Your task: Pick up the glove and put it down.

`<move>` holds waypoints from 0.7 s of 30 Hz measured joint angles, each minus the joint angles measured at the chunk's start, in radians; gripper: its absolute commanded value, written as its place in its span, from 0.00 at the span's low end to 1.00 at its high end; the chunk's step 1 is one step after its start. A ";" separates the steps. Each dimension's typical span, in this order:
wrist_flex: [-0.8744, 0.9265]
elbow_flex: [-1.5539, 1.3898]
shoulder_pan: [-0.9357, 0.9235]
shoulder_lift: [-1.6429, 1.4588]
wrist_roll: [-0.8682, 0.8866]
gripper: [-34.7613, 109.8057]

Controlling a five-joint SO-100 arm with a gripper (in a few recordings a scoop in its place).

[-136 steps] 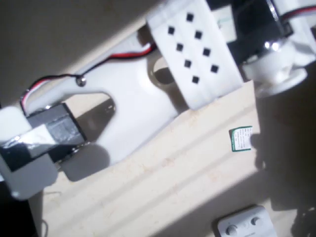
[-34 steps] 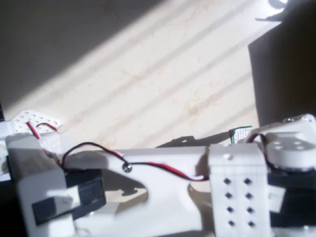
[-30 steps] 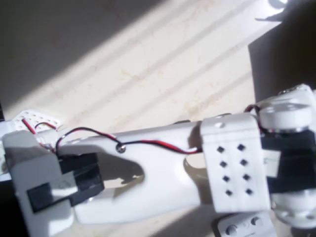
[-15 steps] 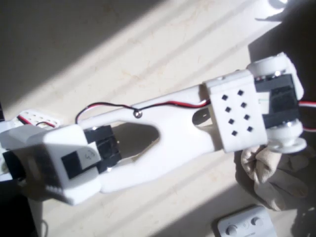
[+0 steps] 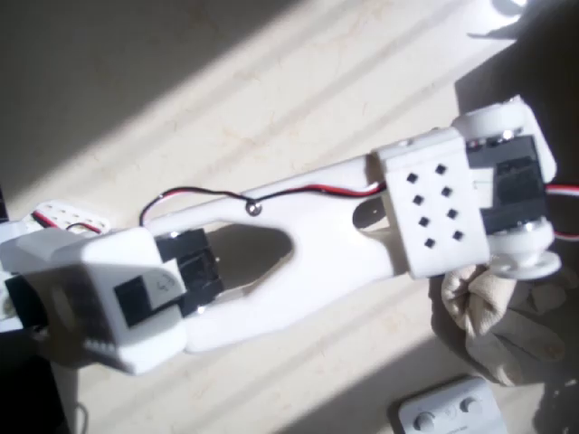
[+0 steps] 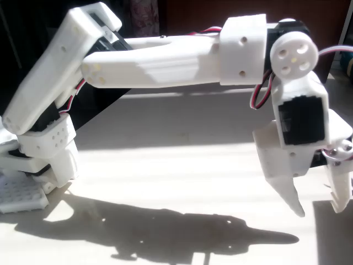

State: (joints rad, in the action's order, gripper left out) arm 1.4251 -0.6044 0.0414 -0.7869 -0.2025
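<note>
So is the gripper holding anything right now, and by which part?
Nothing is held. In the fixed view the gripper hangs open and empty above the table; overhead, the glove lies on the table below the wrist.

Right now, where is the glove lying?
In the overhead view the glove lies on the table at lower right, just below the arm's wrist and above the white box with round knobs.

Wrinkled beige cloth glove (image 5: 493, 321) on a smooth, matt cream table (image 5: 298, 108); the arm (image 6: 165, 61) is matt white plastic.
</note>
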 measured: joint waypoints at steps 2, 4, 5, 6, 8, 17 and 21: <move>0.000 0.000 0.000 0.000 0.000 0.24; -0.002 0.000 0.000 0.000 0.000 0.24; -0.002 0.000 0.000 0.000 0.000 0.24; -0.002 0.000 0.000 0.000 0.000 0.24; -0.002 0.000 0.000 0.000 0.000 0.24; -0.002 0.000 0.000 0.000 0.000 0.25; -0.002 0.000 0.000 0.000 0.000 0.25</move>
State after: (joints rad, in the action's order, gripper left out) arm 1.4235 -0.6044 0.0414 -0.7869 -0.2025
